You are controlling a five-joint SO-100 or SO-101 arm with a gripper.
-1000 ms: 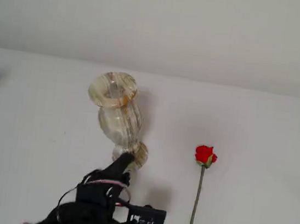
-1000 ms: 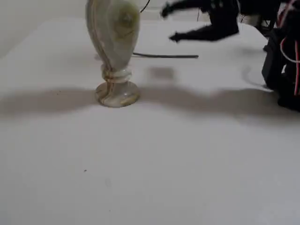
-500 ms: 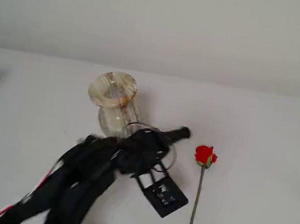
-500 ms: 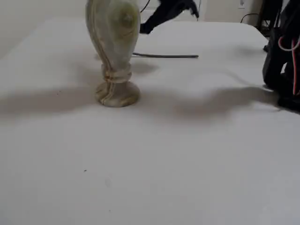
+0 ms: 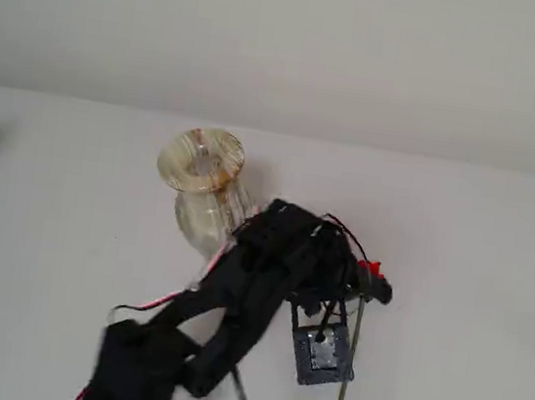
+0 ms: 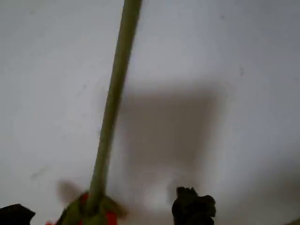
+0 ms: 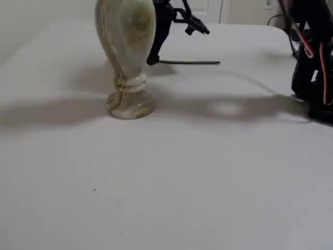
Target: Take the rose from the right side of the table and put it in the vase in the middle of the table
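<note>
- The small red rosebud on its long thin grey-green stem (image 6: 110, 108) lies flat on the plain matte white desk (image 5: 478, 248), so any grasp must come from above.
- The black two-finger pincer (image 6: 101, 218) hangs low over the bud end, its two dark tips either side of the flower and apart, gripping nothing yet.
- The curvy cream-and-tan marbled vase (image 7: 126, 52) stands upright just beside the arm, mouth open, likely to keep the carry short.
</note>
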